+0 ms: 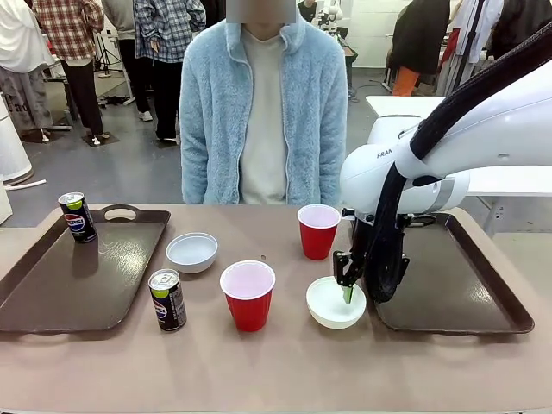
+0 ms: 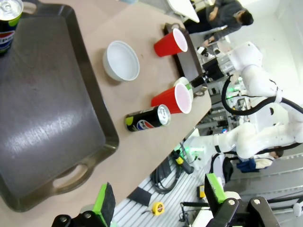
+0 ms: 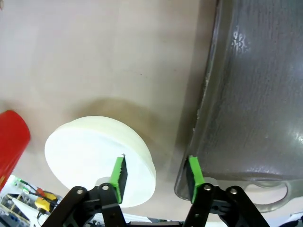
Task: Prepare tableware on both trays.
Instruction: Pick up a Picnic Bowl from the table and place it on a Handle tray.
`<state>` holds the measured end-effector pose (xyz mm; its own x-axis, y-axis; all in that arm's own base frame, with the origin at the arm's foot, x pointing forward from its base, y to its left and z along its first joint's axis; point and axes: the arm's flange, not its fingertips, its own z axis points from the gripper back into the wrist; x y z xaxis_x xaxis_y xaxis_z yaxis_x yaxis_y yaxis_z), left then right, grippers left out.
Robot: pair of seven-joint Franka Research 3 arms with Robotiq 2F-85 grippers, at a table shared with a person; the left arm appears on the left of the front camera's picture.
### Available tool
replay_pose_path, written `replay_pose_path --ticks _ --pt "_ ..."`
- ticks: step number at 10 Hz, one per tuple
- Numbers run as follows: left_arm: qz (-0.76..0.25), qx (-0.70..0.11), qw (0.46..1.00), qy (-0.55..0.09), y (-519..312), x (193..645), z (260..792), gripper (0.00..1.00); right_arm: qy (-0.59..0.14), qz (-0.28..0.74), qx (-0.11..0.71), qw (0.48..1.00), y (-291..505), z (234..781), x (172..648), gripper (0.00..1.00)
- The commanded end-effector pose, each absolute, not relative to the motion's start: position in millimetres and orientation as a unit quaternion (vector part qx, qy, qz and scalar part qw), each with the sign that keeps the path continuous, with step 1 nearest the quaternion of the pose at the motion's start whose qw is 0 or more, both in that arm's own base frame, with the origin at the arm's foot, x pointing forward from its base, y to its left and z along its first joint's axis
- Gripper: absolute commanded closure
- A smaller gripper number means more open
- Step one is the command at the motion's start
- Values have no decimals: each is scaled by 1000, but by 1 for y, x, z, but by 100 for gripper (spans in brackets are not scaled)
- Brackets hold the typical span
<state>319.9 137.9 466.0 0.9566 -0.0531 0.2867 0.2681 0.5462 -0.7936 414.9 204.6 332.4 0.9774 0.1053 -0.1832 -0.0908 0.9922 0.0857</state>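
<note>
**Right gripper [image 1: 347,289] astride a small round white bowl [image 1: 330,310] beside the right-hand large dark brown rectangular plastic tray [image 1: 448,289]**

The right gripper hung low over the bowl, which sat on the tan table [image 1: 285,371] toward its near edge, just beside the right-hand tray's rim. The green pads stood apart, one inside the bowl and one outside it, between bowl and tray. The bowl's wall lay between them, unclamped.

The left gripper [image 2: 160,196] had its fingers spread wide with nothing between them, off past the near end of the matching left-hand tray [image 1: 86,285]. That tray lay at the table's left end and carried a slim black soda can [image 1: 77,216], upright in its far corner. A second white bowl [image 1: 191,252] sat just off that tray's right rim. A second black can [image 1: 167,300] stood on the table closer to the near edge. The nearer red plastic cup [image 1: 248,295] and the farther red cup [image 1: 318,230] stood upright mid-table, apart from each other.
</note>
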Motion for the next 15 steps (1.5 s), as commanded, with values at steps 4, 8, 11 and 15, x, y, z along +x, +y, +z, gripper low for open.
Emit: replay_pose_path --ticks 4,8,11,15 --pt "-93 -474 867 -119 138 320 467 0 62 16 -1 998 209 335 423 100" --pt "-93 -474 867 -119 138 320 467 0 58 16 -14 998 210 337 420 100" --pt "-93 -474 867 -119 138 320 467 0 66 28 2 997 211 347 414 100" --pt "-93 -474 867 -119 138 320 467 0 21 49 81 995 189 428 395 100"
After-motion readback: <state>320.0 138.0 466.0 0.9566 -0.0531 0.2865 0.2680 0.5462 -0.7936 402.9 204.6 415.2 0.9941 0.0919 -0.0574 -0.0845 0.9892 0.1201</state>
